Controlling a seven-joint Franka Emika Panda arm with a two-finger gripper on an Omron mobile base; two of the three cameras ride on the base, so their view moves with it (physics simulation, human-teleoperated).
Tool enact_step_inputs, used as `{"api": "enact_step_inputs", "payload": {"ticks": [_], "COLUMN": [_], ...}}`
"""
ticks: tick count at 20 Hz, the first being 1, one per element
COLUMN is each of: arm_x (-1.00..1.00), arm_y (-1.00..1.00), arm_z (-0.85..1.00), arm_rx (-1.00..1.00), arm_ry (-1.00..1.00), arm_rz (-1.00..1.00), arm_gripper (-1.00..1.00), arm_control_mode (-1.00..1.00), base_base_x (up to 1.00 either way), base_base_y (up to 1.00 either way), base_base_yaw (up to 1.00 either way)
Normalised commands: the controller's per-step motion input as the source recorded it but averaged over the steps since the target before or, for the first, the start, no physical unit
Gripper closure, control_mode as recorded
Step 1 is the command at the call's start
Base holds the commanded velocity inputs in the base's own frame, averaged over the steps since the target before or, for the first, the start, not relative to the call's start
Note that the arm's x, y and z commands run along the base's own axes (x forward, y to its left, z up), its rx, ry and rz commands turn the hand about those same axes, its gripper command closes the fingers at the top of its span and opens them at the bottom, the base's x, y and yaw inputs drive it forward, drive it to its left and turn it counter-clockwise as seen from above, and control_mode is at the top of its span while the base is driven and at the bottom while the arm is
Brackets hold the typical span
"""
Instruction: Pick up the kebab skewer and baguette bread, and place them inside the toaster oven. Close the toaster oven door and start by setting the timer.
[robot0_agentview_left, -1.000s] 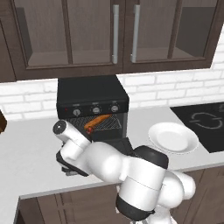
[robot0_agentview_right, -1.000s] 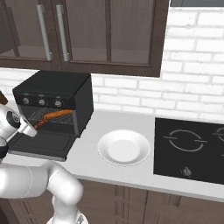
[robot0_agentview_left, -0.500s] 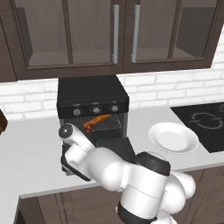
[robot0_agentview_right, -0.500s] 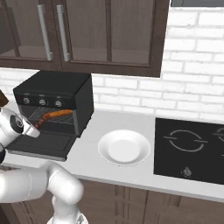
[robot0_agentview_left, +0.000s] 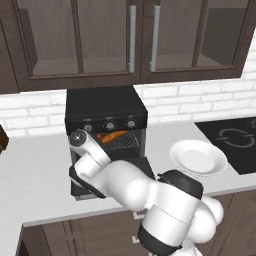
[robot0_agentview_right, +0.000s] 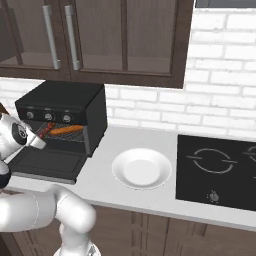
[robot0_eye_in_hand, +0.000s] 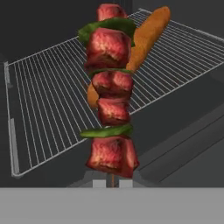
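The hand (robot0_eye_in_hand: 112, 183) is mostly hidden at the picture's bottom, pinching the kebab skewer (robot0_eye_in_hand: 110, 92) by its stick; the baguette bread (robot0_eye_in_hand: 142, 46) lies on the rack in the toaster oven (robot0_agentview_left: 105, 112); the arm has moved slightly higher than before; a white plate (robot0_agentview_right: 142, 167) sits on the grey surface (robot0_agentview_right: 150, 197) under dark cupboards (robot0_agentview_left: 135, 40).

Kebab skewer (robot0_eye_in_hand: 111, 94) hides baguette bread (robot0_eye_in_hand: 146, 37) mid; fingertips hidden

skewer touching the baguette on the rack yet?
Cannot tell. In the hand view the kebab skewer, gripped at its stick by the tool, overlaps the baguette bread lying on the toaster oven's wire rack; no view shows contact or a gap plainly.
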Motion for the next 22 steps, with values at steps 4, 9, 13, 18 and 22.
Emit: {"api": "enact_step_inputs", "payload": {"ticks": [4, 9, 13, 18, 22], "arm_x": [0.27, 0.0, 0.08, 0.35, 0.26], "arm_y": [0.0, 0.1, 0.2, -0.07, -0.1], "arm_z": [-0.01, 0.19, 0.31, 0.06, 0.0], "arm_rx": [-0.02, -0.04, -0.01, 0.0, 0.0], "arm_ry": [0.04, -0.1, -0.02, 0.0, 0.0], "arm_rz": [0.12, 0.09, 0.0, 0.0, 0.0], "arm_gripper": [1.0, 1.0, 1.0, 1.0, 1.0], "arm_control_mode": [-1.0, -1.0, -1.0, -1.0, -1.0], "base_base_x": [0.0, 0.0, 0.0, 0.0, 0.0], "base_base_y": [0.0, 0.0, 0.0, 0.0, 0.0], "base_base_yaw": [0.0, 0.0, 0.0, 0.0, 0.0]}}
